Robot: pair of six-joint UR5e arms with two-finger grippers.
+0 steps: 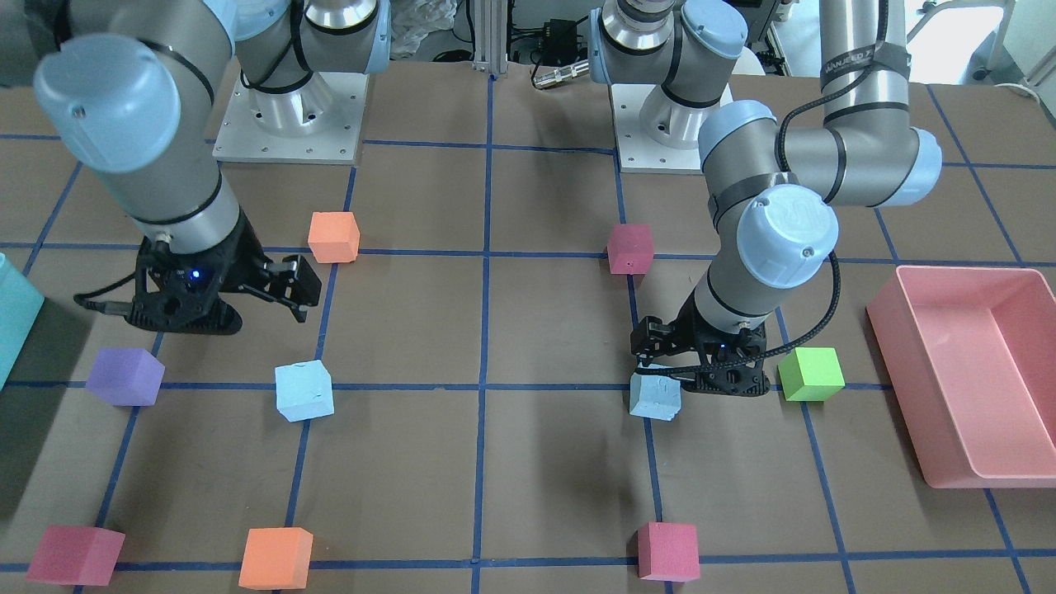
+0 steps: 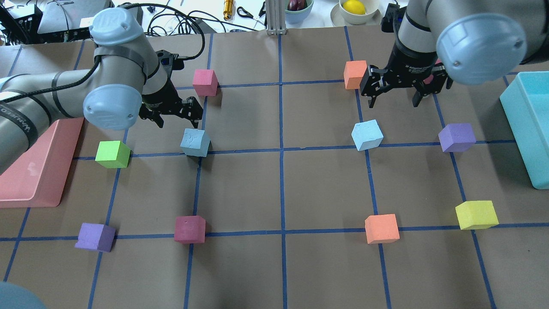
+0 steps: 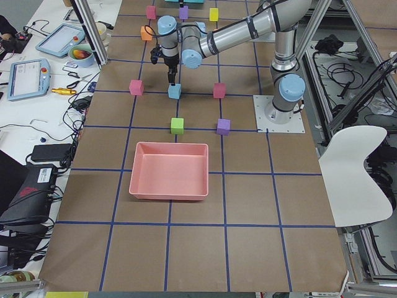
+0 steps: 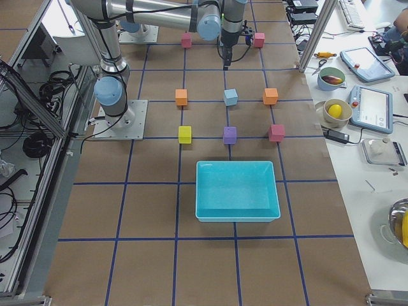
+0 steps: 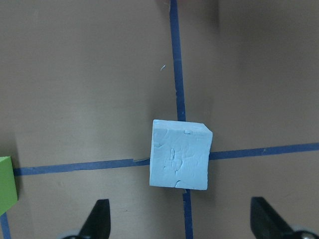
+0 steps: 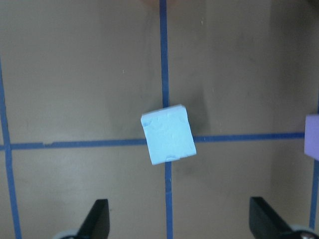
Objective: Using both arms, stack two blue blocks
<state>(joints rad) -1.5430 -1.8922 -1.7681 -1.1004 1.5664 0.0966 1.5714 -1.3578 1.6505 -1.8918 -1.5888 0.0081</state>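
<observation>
Nothing stacked yet — my left gripper point(image 2: 178, 121) and right gripper point(image 2: 394, 102) gape empty, left blue block point(image 2: 195, 142) and right blue block point(image 2: 367, 134) untouched at their 6 o'clock overhead

A pink bin point(image 2: 38, 171) sits at one end of the brown table point(image 2: 240, 266), which is marked with a blue tape grid point(image 2: 282, 193). Close to the bin's long side that faces the table's middle lie a green cube point(image 2: 112, 154) and a purple cube point(image 2: 95, 236). One grid line farther from the pink bin are a rose-red cube point(image 2: 205, 82) and a darker red cube point(image 2: 189, 229). Farther still are an orange cube point(image 2: 355, 74) and a second orange cube point(image 2: 381, 228), then a second purple cube point(image 2: 457, 137) and a yellow cube point(image 2: 476, 214). Farthest from the pink bin, at the opposite end, stands a teal bin point(image 2: 525, 128). Off the table, well apart from the pink bin, a white bowl point(image 2: 358, 13) holds a lemon point(image 2: 355, 6).
</observation>
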